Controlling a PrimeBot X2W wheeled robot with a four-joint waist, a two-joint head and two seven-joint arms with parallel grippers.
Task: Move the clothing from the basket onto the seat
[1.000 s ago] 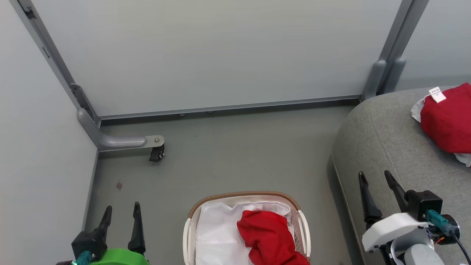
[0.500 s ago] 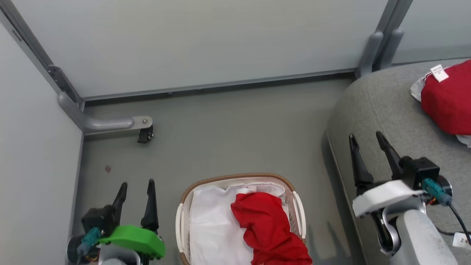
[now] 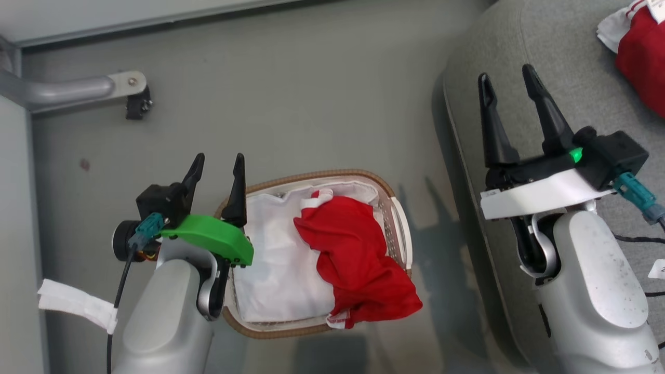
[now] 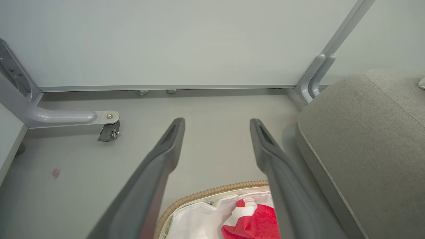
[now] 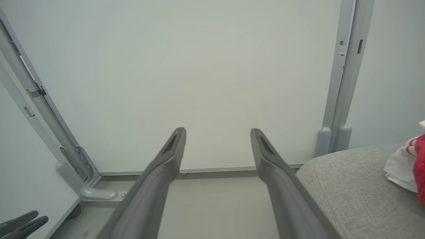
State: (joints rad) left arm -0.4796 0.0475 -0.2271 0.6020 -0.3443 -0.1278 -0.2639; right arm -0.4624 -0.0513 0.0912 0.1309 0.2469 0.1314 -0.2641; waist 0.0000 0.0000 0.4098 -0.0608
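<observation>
While both arms reach forward, the pale forearms run up the head view with fingers pointing away from the body. The left arm (image 3: pixel 161 311) has a green wrist cover. The left fingers (image 3: pixel 237 189) are spread wide and hold nothing, sitting at the basket's (image 3: pixel 311 175) left rim. The inner finger overlaps the rim corner there; can't tell if it touches. In the left wrist view the left fingers (image 4: pixel 159 166) are wide, with the basket rim (image 4: pixel 206 192) low between them.

The right arm (image 3: pixel 587 280) has a white wrist cover. The right fingers (image 3: pixel 548 114) are equally wide and empty, over the rounded corner of the seat (image 3: pixel 571 52). In the right wrist view the right fingers (image 5: pixel 156 179) point at the wall panel (image 5: pixel 199 66).

The clothing (image 3: pixel 358 254) is bright red, crumpled, and fills the right half of the basket. One end spills over the near right rim, and white trim shows at the far end and the near edge. A white liner (image 3: pixel 275 259) shows bare on the left half.

The basket stands on the grey floor (image 3: pixel 311 93), with a strip of floor between it and the seat. A second red garment (image 3: pixel 641 57) with white trim lies on the seat at the far right, cut by the picture edge. A grey frame leg (image 3: pixel 78 89) with a caster sits at the far left.
</observation>
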